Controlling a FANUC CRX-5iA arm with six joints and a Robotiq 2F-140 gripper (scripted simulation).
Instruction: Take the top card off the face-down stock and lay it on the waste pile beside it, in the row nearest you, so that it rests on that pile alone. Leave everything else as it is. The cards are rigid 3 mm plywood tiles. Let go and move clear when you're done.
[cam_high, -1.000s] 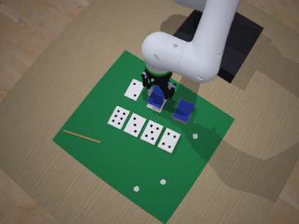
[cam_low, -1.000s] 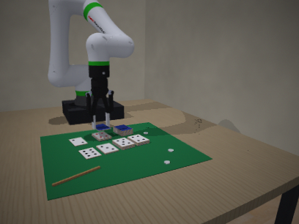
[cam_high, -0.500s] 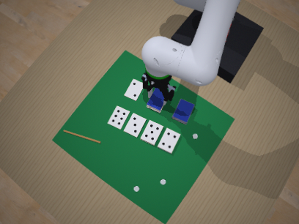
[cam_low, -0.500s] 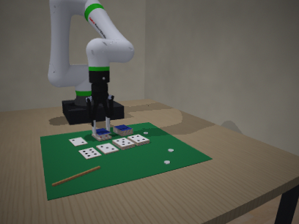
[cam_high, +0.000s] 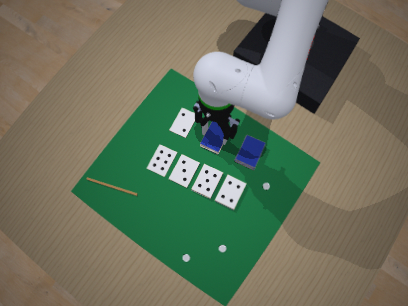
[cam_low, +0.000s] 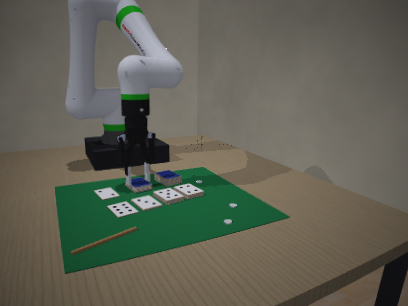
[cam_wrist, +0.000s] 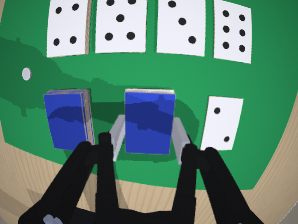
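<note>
My gripper (cam_wrist: 148, 125) is shut on a blue-backed card (cam_wrist: 150, 121), with a finger on each long edge. It holds the card flat, right over the waste pile, which is hidden beneath it; I cannot tell whether the card touches the pile. In the top and exterior views the gripper (cam_high: 216, 131) (cam_low: 138, 179) stands low over the green mat with the card (cam_high: 213, 136) (cam_low: 140, 184) between its fingers. The face-down blue stock (cam_high: 250, 151) (cam_low: 167, 176) (cam_wrist: 68, 117) lies beside it, apart from the fingers.
A row of four face-up pip cards (cam_high: 196, 176) lies in front of the two piles. A single two-pip card (cam_high: 182, 122) (cam_wrist: 221, 121) lies on the other side of the gripper. A wooden stick (cam_high: 111, 186) and three white chips (cam_high: 266, 186) (cam_high: 222, 248) (cam_high: 186, 258) rest on the mat.
</note>
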